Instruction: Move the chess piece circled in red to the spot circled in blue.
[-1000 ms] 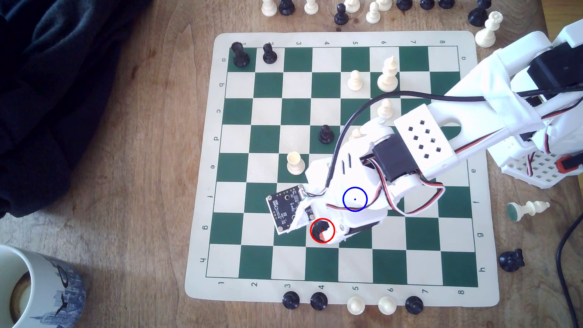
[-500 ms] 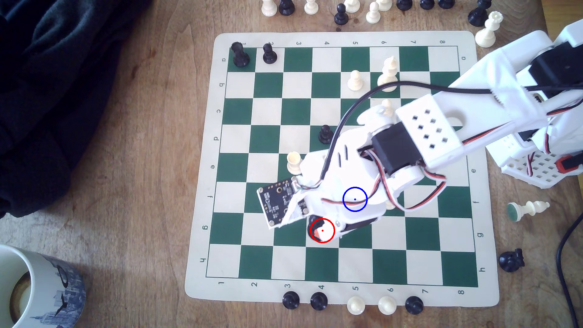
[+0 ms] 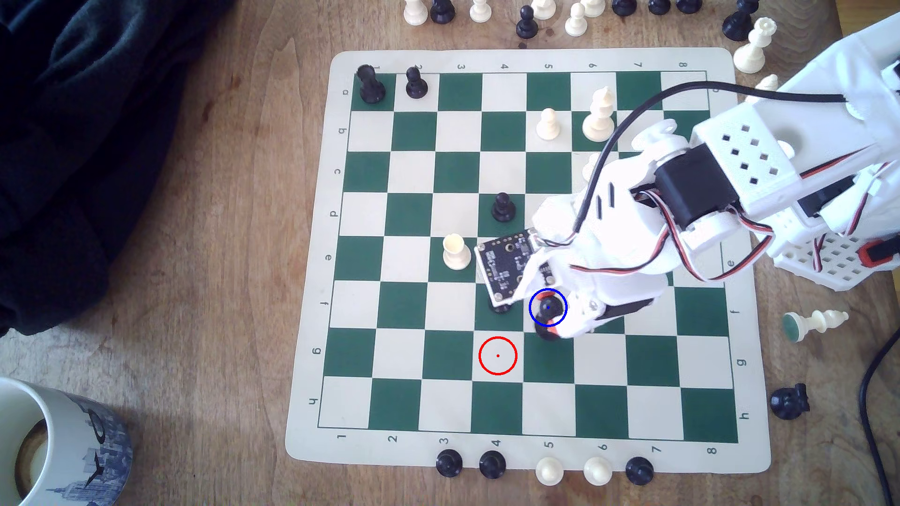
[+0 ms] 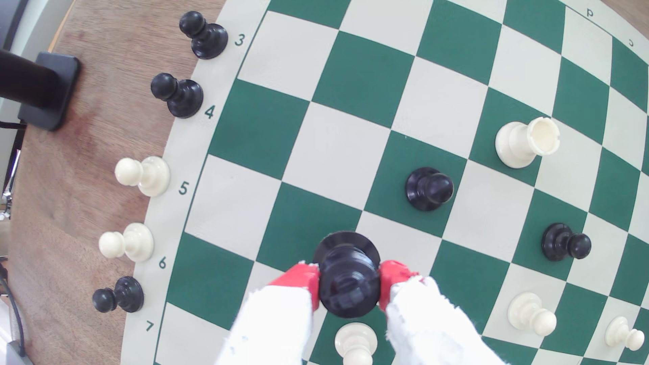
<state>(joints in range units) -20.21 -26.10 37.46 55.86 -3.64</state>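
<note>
Though partly hidden, glossy black piece (image 4: 347,280) — wide-based, perhaps crowned

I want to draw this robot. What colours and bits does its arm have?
The arm is white plastic with square holes and black motor blocks. Red, white and black wires loop along it, plus a thick black cable. A black circuit board sits beside the gripper, whose jaws are white with red tips.

A worn wooden table (image 3: 219,272) carries a green-and-cream chessboard mat (image 3: 311,272). Beside the mat's numbered near edge stand black and cream pawns (image 3: 549,471). A mug (image 3: 58,442) and dark cloth (image 3: 73,146) lie off the mat's lettered side.
</note>
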